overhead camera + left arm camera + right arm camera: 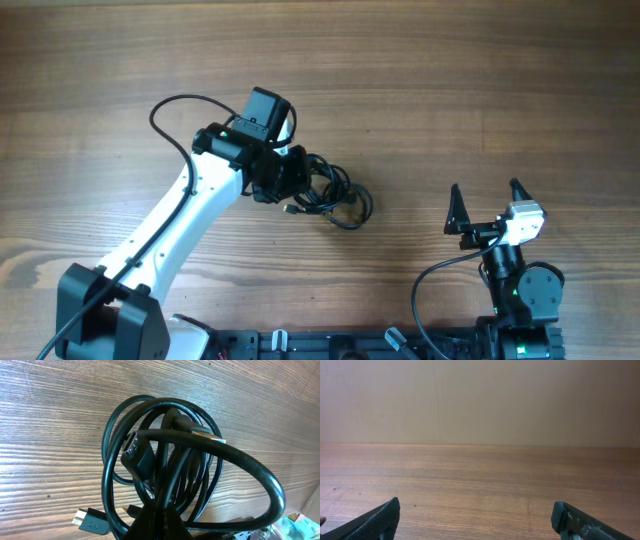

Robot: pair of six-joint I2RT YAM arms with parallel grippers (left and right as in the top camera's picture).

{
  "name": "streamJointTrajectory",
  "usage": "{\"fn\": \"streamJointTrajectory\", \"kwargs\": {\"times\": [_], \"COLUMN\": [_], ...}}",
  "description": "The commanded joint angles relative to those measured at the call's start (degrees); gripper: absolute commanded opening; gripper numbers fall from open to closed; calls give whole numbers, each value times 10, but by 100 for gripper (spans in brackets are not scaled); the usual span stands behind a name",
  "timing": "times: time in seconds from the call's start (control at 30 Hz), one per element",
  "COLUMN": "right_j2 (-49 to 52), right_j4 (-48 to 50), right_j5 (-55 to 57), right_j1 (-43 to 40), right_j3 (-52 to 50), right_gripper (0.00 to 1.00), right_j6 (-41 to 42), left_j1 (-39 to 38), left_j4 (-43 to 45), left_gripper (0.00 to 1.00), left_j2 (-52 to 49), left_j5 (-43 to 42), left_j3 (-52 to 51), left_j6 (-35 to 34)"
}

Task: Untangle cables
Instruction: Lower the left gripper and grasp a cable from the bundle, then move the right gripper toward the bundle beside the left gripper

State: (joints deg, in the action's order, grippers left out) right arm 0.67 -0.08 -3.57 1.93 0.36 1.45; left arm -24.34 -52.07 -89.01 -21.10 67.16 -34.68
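Observation:
A tangled bundle of black cables [332,196] hangs from my left gripper above the wooden table near the middle. My left gripper [283,180] is at the bundle's left side and is shut on its strands. In the left wrist view the black loops [170,460] fill the frame, with my closed fingers [162,522] pinching strands at the bottom. A black USB plug [92,521] with a metal tip lies at the lower left, and another connector [134,450] sits inside the loops. My right gripper [487,200] is open and empty at the right, far from the cables; its fingers [477,520] frame bare table.
My left arm [170,235] reaches in from the lower left with its own black wire looping above it. My right arm's base [520,300] stands at the lower right. A plain wall [480,400] rises behind the table's far edge.

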Motion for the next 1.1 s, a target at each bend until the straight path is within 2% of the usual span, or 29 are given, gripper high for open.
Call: {"fn": "streamJointTrajectory", "kwargs": {"times": [0.0,0.07,0.17,0.2,0.23,0.33,0.4,0.5,0.6,0.67,0.73,0.8,0.9,1.0,1.07], "right_j2": [-4,-4,-3,-3,-3,-3,1,50,159,250,320,392,455,479,478], "right_j4": [2,7,11,13,22,109,95,-8,-127,-136,-81,-50,-30,-37,-42], "right_j5": [-7,-9,-82,-98,-118,-214,-223,-236,-276,-362,-468,-498,-561,-565,-560], "right_j1": [-2,-2,-2,-2,-2,-2,-2,-2,-2,-2,-2,-2,-2,2,9], "right_j3": [-1,-1,-1,-1,-1,7,47,155,267,317,325,325,325,325,325], "right_gripper": [100,100,100,100,100,100,100,100,100,100,100,100,100,100,99], "right_j6": [67,120,393,540,586,521,486,398,329,329,352,493,426,419,419], "left_j1": [-11,-11,-11,-11,-11,-11,-11,-11,-11,-11,-11,-11,-11,-11,-8], "left_j4": [2,2,2,3,4,3,4,8,10,11,11,11,11,10,8], "left_gripper": [6,6,5,6,6,6,6,7,9,10,11,12,13,25,25], "left_j2": [16,16,16,16,16,16,16,16,16,16,16,16,16,16,17], "left_j5": [-14,-14,-14,-14,-14,-14,-13,-13,6,27,32,32,32,47,42], "left_j3": [15,15,15,15,15,15,15,15,15,15,15,15,15,15,16], "left_j6": [-3,-3,-3,-3,-3,-3,-3,-3,-3,-3,-3,-3,-3,-1,-1]}}
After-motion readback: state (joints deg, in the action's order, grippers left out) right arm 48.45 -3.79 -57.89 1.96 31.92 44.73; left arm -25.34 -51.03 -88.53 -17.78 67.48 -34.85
